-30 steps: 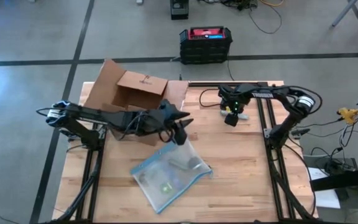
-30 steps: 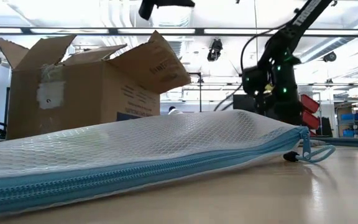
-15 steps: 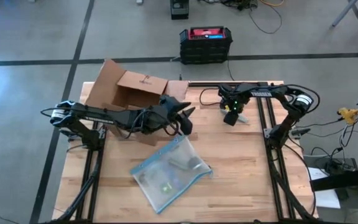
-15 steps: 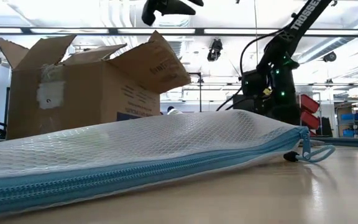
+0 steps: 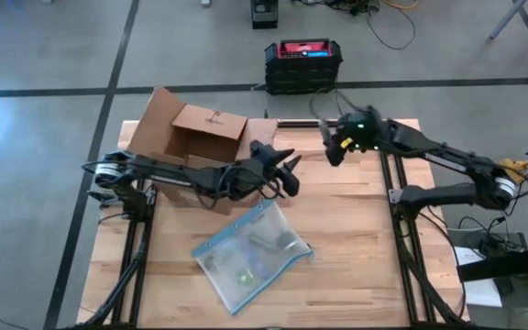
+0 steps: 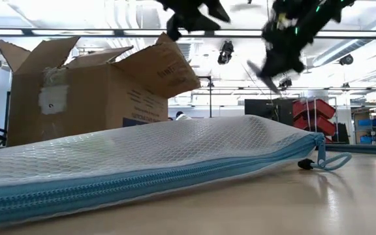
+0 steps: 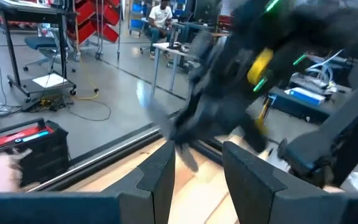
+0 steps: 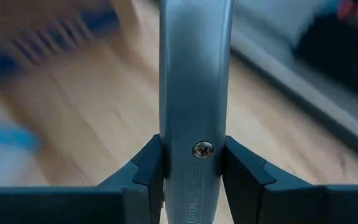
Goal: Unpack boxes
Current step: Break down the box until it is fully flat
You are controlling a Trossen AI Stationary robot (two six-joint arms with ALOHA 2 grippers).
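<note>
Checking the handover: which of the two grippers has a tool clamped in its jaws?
The right gripper, raised over the table's far edge, grips a grey metal tool with a screw. The left gripper, beside the cardboard box, holds nothing.

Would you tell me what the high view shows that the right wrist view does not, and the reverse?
Only the high view plainly shows the open cardboard box, the zip pouch and the left claw, open above the table. Only the right wrist view shows a screw in the grey metal tool clamped by the right claw. Both show that claw, its tool and the wooden table.
</note>
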